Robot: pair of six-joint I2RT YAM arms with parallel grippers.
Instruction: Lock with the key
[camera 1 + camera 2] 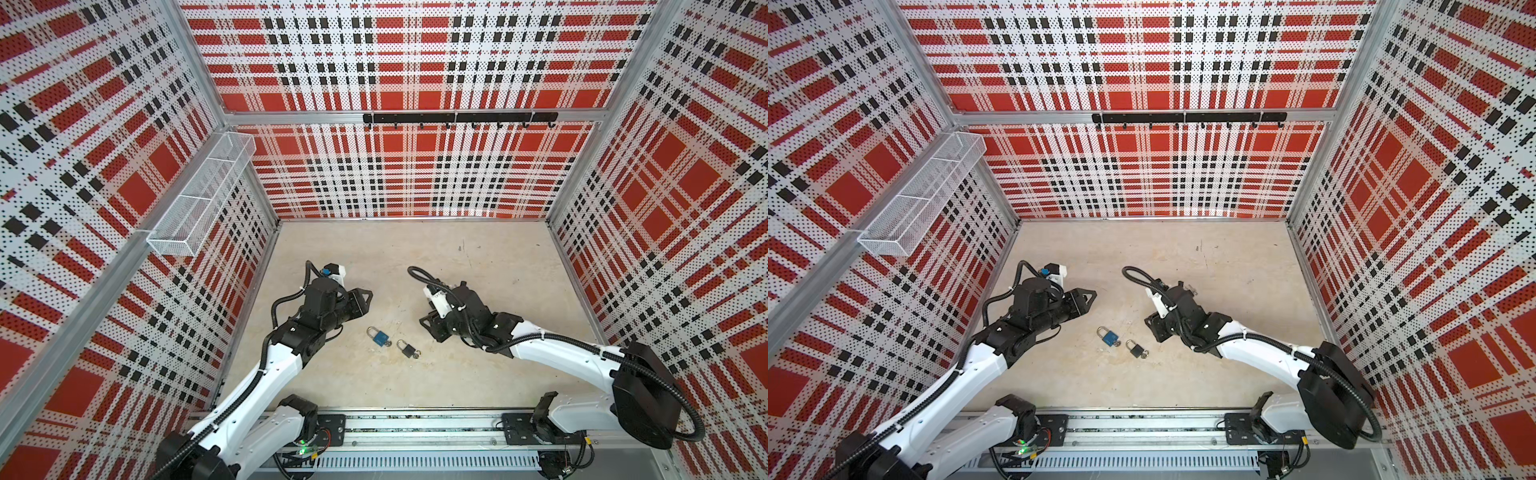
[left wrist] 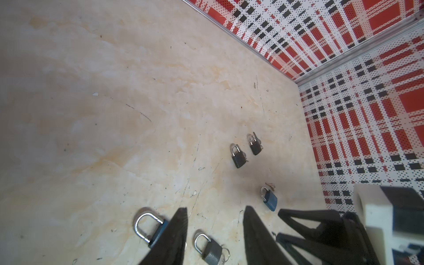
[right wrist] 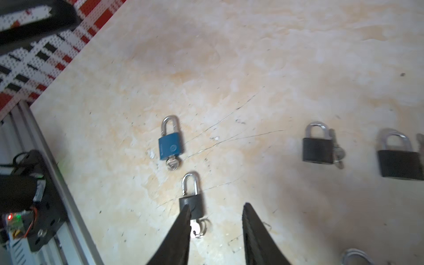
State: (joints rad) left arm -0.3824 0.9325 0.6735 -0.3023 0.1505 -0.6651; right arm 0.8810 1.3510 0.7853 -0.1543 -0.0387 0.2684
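The left arm rises from its base and stretches forward and inward, its wrist bent so that the left gripper points toward the middle. In the left wrist view its two black fingers stand apart, nothing between them. The right arm reaches in from the opposite side — elbow high, forearm sloping down — and the right gripper tilts downward, aimed toward the left one, the two well apart. In the right wrist view its fingers are spread as well, tips parted and clasping nothing.
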